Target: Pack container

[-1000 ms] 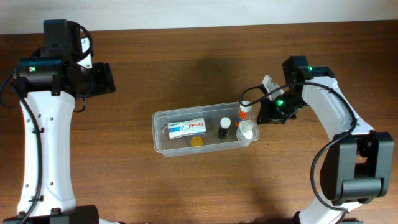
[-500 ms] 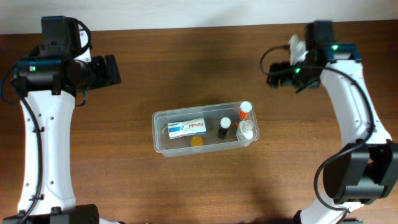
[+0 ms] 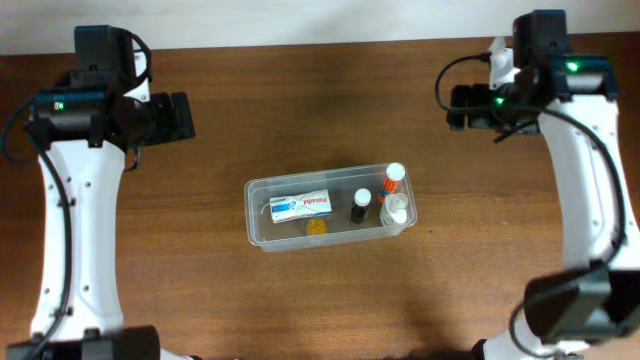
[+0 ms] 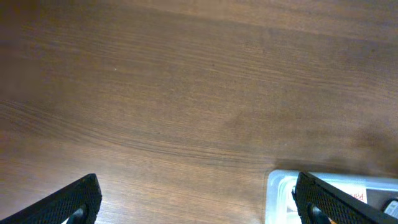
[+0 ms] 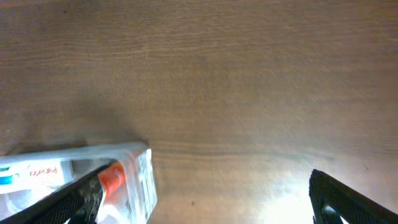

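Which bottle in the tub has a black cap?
None: the small dark bottle mid-tub in the clear plastic rectangular container, the orange-labelled bottle and the clear bottle at one end have white caps.

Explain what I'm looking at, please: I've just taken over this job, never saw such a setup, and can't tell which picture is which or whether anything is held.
You have two robot arms at a wooden table, each ending in a two-finger gripper. The wide picture comes from a fixed camera overhead; the other two from a camera on each wrist, its dark fingers showing in the bottom corners. The left gripper and the right gripper are both open and hold nothing. Mid-table stands the container, a clear tub. Inside it are a white carton, a small dark bottle, an orange bottle with a white cap, a clear bottle and a small yellow item. Each wrist camera catches one end of the tub.
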{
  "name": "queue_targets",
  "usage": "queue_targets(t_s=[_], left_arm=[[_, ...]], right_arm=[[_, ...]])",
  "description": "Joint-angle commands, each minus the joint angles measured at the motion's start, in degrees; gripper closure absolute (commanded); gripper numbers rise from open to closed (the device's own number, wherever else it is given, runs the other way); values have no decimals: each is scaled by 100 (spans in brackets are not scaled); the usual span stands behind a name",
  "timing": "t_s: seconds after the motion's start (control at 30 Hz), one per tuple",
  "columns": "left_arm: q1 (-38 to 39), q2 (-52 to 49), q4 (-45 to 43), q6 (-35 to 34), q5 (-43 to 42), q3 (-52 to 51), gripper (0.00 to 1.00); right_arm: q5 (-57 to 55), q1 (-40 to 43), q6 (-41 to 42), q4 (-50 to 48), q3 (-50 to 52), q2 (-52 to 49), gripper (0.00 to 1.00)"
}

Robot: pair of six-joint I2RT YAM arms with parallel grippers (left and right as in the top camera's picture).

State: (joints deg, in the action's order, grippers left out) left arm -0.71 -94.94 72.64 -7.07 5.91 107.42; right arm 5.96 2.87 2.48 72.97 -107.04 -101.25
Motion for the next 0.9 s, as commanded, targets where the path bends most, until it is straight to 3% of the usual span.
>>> queue_targets(t_s=[0.0, 0.17, 0.37, 0.5, 0.67, 0.87], left_arm=[[295, 868, -66, 175, 358, -251, 1], [776, 2326, -789, 138, 422, -1624, 1], [955, 4656, -1902, -22, 612, -4017, 1], [955, 5960, -2199, -20, 590, -5117, 1], [955, 6734, -1471, -17, 592, -5429, 1], [955, 6846, -284, -17, 592, -5429, 1]], right_arm=[[-219, 9, 127, 70, 133, 846, 2], [-221, 9, 151, -398, 1117, 2122, 2], [-586, 11, 144, -1329, 3187, 4336, 2], [-621, 11, 144, -1543, 4360, 5630, 1], [-623, 11, 144, -1475, 5027, 6516, 2], [-623, 11, 144, -1152, 5115, 6645, 2]])
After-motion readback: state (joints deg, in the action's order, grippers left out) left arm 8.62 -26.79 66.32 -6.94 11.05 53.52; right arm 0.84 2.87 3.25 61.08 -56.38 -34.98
